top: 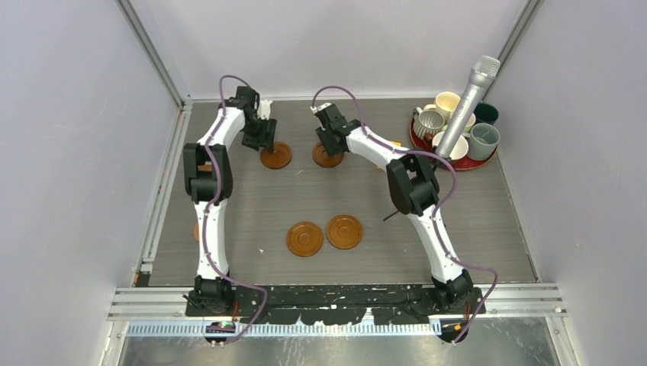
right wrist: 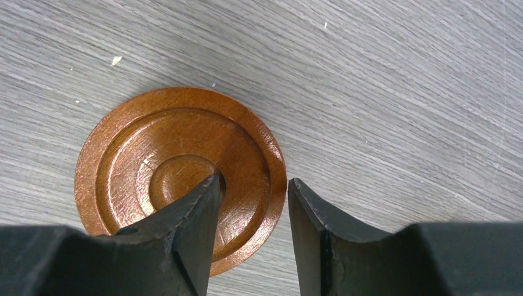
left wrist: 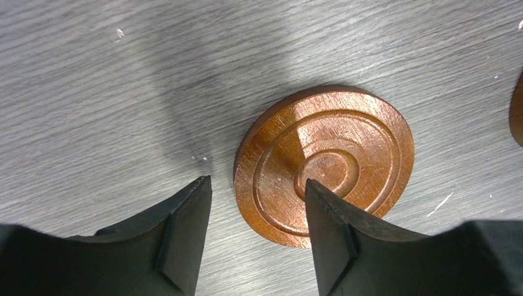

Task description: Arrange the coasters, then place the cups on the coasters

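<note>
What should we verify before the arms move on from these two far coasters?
1. Release: left jaws and right jaws both open, nothing held: ok.
2. Far-left coaster flat on the table: ok.
3. Far-right coaster flat: ok.
4. Clearance: on each arm one jaw overlaps its coaster, so lift straight up: not ok.
5. Near-left coaster and near-right coaster almost touch, but leave room for the cups: ok.
6. Six coasters counted: only four plainly visible: cannot tell.
</note>
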Action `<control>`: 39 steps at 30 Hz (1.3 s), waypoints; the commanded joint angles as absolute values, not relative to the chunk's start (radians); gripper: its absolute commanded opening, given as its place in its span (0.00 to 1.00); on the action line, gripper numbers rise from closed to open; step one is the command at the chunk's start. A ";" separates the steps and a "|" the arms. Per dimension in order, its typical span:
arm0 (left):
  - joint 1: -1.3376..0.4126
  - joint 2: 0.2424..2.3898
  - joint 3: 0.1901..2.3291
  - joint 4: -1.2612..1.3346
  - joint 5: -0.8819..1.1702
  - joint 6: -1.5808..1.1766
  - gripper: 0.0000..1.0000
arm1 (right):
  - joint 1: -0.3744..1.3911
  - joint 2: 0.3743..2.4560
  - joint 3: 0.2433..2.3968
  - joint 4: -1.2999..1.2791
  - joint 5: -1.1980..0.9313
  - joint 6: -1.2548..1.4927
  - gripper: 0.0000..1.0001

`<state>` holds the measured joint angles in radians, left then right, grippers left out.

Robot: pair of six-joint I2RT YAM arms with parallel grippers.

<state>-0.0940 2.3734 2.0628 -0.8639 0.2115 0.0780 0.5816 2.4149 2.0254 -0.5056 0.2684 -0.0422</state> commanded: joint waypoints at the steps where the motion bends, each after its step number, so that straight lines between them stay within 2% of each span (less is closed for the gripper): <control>1: -0.083 2.325 2.141 -0.894 0.236 0.073 0.61 | 0.592 2.359 2.066 -0.567 0.271 -0.027 0.51; 7: -0.068 2.266 2.200 -0.924 0.253 0.058 0.71 | 0.609 2.327 2.149 -0.576 0.244 -0.023 0.54; 13: -0.008 2.186 2.195 -1.058 0.279 0.122 0.82 | 0.653 2.248 2.146 -0.606 0.133 -0.043 0.65; 15: 0.058 2.131 2.126 -1.064 0.328 0.151 0.98 | 0.673 2.217 2.120 -0.624 0.095 -0.056 0.71; 16: 0.091 2.100 2.084 -1.061 0.347 0.158 1.00 | 0.683 2.201 2.105 -0.634 0.073 -0.066 0.74; 19: 0.189 2.022 1.985 -1.051 0.390 0.177 1.00 | 0.710 2.136 2.025 -0.647 0.017 -0.083 0.79; 22: 0.264 1.982 1.917 -1.049 0.338 0.203 1.00 | 0.727 2.083 1.943 -0.667 -0.068 -0.100 0.84; 29: 0.348 1.956 1.730 -0.958 0.253 0.243 1.00 | 0.738 1.987 1.777 -0.697 -0.132 -0.109 0.86; 39: 0.350 2.010 1.658 -0.839 0.195 0.195 0.87 | 0.740 1.846 1.552 -0.597 -0.159 -0.049 0.87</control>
<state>0.3492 1.9926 1.6634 -0.9279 0.2291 0.2123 0.7403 1.9667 1.5890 -0.6685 -0.1322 -0.0822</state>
